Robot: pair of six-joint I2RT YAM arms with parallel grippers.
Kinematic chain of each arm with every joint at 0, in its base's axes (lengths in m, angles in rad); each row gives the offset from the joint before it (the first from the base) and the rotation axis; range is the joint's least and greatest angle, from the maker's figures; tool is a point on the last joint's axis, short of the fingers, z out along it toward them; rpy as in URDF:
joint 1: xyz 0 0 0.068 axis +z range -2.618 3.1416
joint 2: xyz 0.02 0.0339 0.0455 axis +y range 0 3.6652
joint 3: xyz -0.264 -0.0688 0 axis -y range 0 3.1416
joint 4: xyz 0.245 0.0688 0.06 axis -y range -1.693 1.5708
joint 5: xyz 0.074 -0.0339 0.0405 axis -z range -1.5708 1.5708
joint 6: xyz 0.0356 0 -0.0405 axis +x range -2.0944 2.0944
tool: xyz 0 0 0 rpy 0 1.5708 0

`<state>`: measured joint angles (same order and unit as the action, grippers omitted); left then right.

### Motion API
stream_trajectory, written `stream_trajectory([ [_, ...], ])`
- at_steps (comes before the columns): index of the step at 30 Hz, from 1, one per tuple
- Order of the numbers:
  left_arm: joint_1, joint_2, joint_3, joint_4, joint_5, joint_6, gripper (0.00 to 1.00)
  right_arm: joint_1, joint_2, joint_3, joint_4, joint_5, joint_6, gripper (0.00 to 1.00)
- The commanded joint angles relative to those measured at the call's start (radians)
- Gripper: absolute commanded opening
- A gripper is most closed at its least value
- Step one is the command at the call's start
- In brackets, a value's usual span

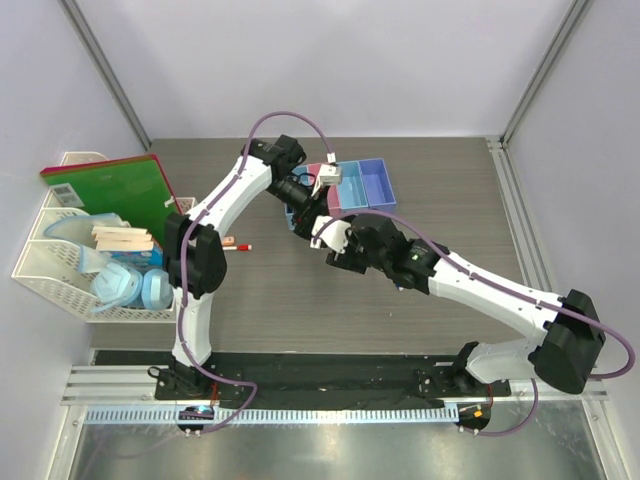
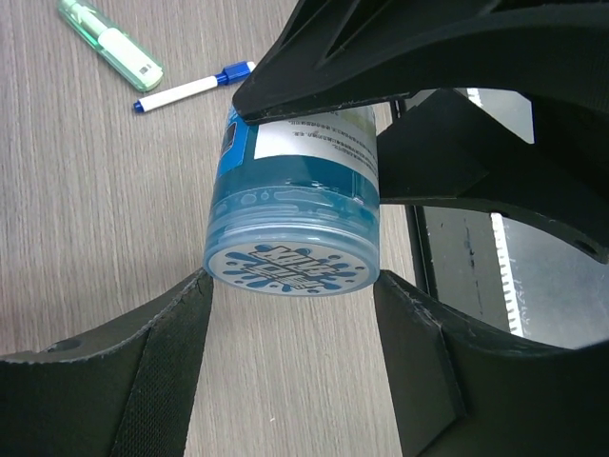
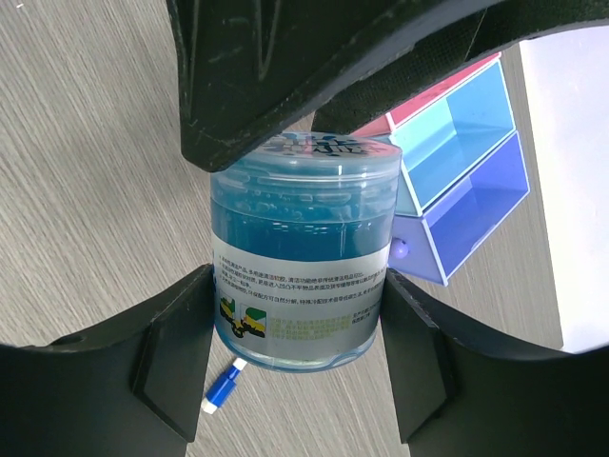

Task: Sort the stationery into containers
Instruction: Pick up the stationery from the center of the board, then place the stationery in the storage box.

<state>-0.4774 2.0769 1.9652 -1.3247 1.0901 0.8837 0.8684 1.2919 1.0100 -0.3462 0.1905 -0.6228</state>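
Gripping a round blue jar (image 3: 303, 257) from both ends, seemingly lifted off the surface (image 2: 95, 238), just beside the row of translucent bins (image 3: 476, 205): lid end pinched by the left fingers (image 2: 176, 333), label end by the right fingers (image 3: 176, 333), long axis running wrist to wrist.

Jar (image 3: 303, 257) sits between left pincer (image 2: 293, 281) and right pincer (image 3: 297, 276), over mid-counter (image 1: 300, 310). Bin row (image 1: 365, 185) lies at the jar's 1 o'clock. One marker (image 1: 238, 245) lies at its 8 o'clock. Organiser (image 1: 40, 265) stands at the counter's 9 o'clock edge, with notebook (image 1: 115, 195) in it.
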Motion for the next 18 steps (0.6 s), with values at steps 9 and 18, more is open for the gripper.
stream_trajectory([
  [9, -0.018, -0.054, 0.008, -0.337, 0.037, 0.008, 0.70, 0.029, 0.037, 0.099, 0.142, 0.056, -0.014, 0.01],
  [18, -0.024, -0.051, 0.004, -0.337, 0.036, 0.000, 0.79, 0.038, 0.044, 0.108, 0.170, 0.073, -0.025, 0.01],
])
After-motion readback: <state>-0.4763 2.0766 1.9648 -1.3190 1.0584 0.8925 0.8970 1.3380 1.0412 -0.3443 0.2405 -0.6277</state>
